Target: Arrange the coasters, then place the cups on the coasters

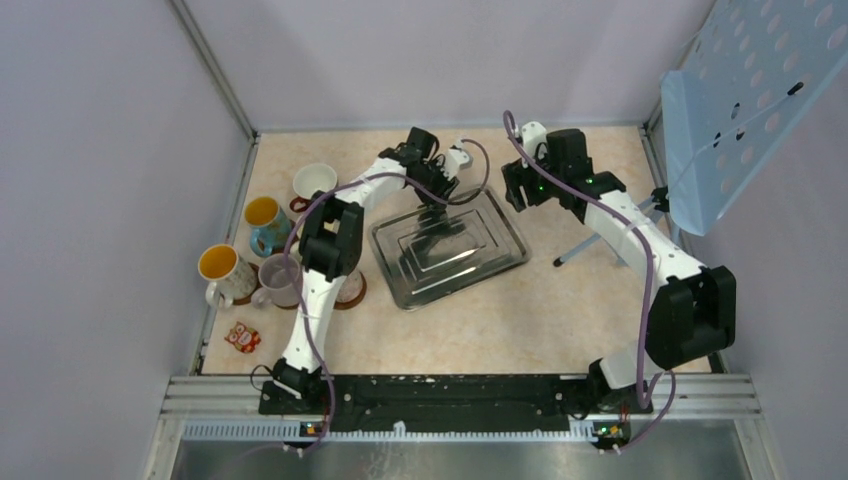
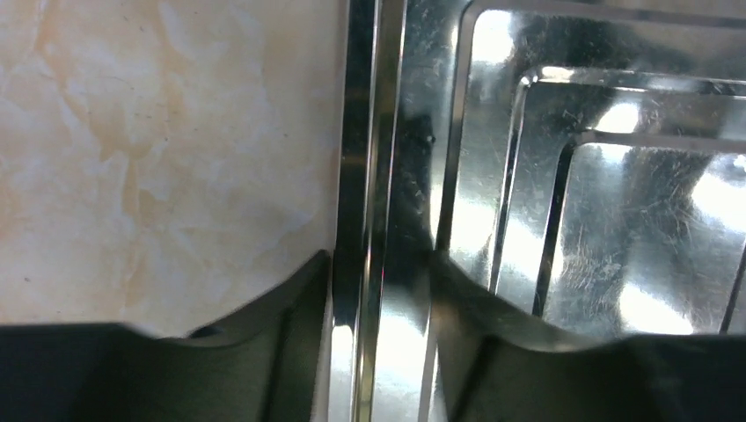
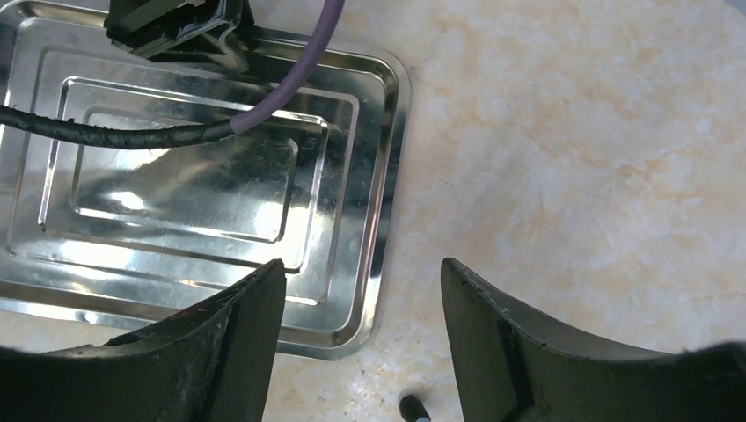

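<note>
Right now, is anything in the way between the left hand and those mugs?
Nothing rests on the table between the left hand and the nearest handled ceramic mug. But the hand's fingers straddle the far rim of the rectangular steel tray, so it likely must lift clear first.

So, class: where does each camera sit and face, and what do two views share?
Top external: overhead, behind left arm and right arm, both in view, looking down on the table.
Left wrist: on the left arm, looking down at the rim of the steel tray; left gripper straddles it.
Right wrist: on the right arm, looking down at the tray's corner; right gripper shows below.
Shared: both wrist views show the tray.
</note>
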`<state>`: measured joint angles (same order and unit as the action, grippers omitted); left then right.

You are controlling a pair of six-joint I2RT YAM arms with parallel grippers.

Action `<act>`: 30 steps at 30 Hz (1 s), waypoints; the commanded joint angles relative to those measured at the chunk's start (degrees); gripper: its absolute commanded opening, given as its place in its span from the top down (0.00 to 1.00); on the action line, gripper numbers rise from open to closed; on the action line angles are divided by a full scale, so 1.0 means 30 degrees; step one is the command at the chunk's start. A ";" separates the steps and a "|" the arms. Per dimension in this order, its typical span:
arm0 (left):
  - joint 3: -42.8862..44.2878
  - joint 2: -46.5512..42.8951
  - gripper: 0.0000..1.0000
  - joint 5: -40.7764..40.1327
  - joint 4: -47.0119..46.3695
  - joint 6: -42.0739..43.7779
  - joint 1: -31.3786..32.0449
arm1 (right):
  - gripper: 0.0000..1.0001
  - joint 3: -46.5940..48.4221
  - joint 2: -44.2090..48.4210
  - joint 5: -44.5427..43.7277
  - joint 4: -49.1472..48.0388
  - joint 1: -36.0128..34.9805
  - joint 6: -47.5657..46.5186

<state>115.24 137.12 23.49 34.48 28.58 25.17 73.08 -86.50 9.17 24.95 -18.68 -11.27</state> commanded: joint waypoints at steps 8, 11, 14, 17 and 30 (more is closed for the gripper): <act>-0.0897 -0.0604 0.85 -0.3830 0.0299 -0.5178 -0.0110 | 0.35 -0.0209 0.1283 0.0380 -0.0008 0.0051 0.0051; -0.1250 -0.0937 1.00 -0.5910 0.0765 -0.7861 -0.0102 | 0.35 -0.0216 0.1424 0.0580 0.0105 0.0040 0.0035; -0.2426 -0.1803 1.00 -0.7637 0.0374 -1.0436 -0.0098 | 0.35 -0.0233 0.1521 0.0735 0.0285 0.0057 0.0086; -0.2988 -0.2462 1.00 -0.8517 0.0574 -1.2840 -0.0098 | 0.35 -0.0255 0.1560 0.0861 0.0450 0.0061 0.0165; -0.8553 -0.6174 1.00 -1.0376 0.1207 -1.7789 -0.0230 | 0.35 -0.0522 0.2155 0.0986 0.0978 0.0069 0.0338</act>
<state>93.76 122.13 -2.00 34.76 -19.03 24.88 72.01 -82.46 10.92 28.12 -18.68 -10.87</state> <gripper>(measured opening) 0.036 0.647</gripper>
